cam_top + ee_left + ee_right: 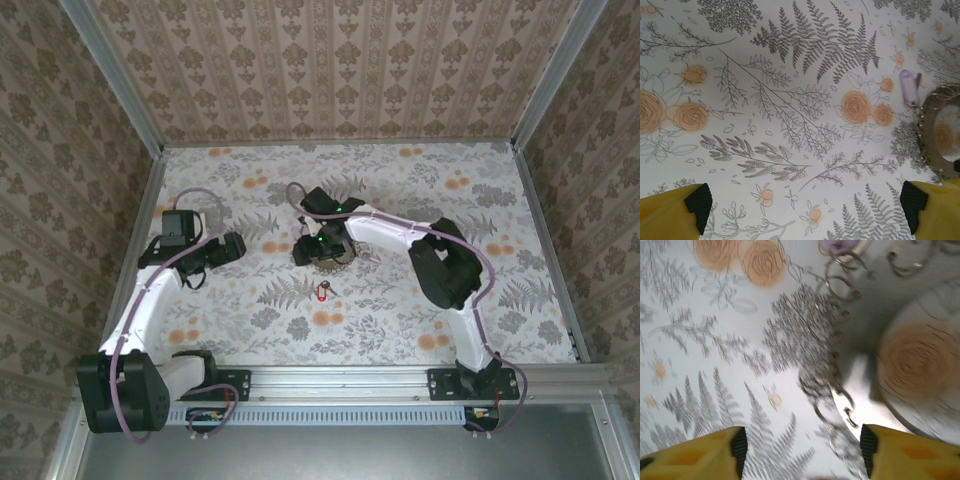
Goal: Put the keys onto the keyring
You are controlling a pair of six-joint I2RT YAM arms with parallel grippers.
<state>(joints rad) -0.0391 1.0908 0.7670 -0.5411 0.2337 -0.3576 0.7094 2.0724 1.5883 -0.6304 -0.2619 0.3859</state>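
The keys are tiny tagged pieces [322, 291] lying on the flowered tabletop, a red one just in front of the keyring [337, 257]. My right gripper [320, 250] hangs directly over that ring. In the right wrist view, the keyring [827, 340] is a blurred chain of small metal loops. It runs down between the fingers of my right gripper [802, 450], close to the right pad [867, 447], and the jaws stand apart. My left gripper [240, 247] is to the left of the ring and wide open [805, 202] over bare cloth. The keyring [932, 125] curves along that view's right edge.
A small lilac tag [909, 87] lies by the ring's far side. The flowered cloth shows through the loop. Patterned walls enclose the table [400, 330] on three sides. The right arm's elbow [445, 265] rises at mid-right.
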